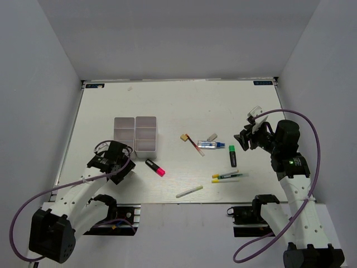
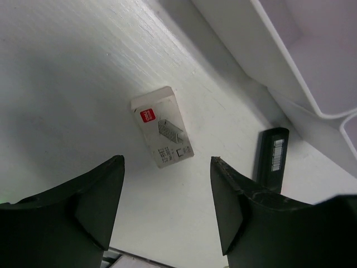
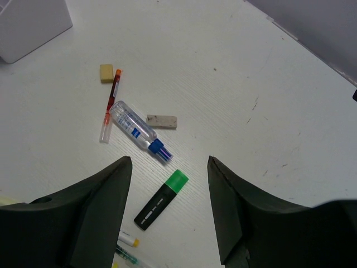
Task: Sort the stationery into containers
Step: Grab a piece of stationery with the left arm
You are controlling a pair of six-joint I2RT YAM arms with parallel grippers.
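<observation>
The white bins (image 1: 136, 134) stand left of centre, their wall also in the left wrist view (image 2: 301, 61). My left gripper (image 1: 124, 166) is open and empty just in front of them, over a white labelled eraser (image 2: 162, 134), beside the pink-tipped highlighter (image 1: 155, 167) whose black end shows in the left wrist view (image 2: 272, 159). My right gripper (image 1: 244, 140) is open and empty above the green-tipped highlighter (image 3: 160, 200). Nearby lie the clear-blue tube (image 3: 139, 130), red pen (image 3: 110, 104), tan eraser (image 3: 106, 73), grey eraser (image 3: 162, 121), yellow-capped markers (image 1: 226, 177) and white stick (image 1: 189, 191).
The white table (image 1: 178, 106) is walled by grey panels at the back and both sides. The arm bases and clamps sit along the near edge. A bin corner (image 3: 28, 22) shows at the top left of the right wrist view.
</observation>
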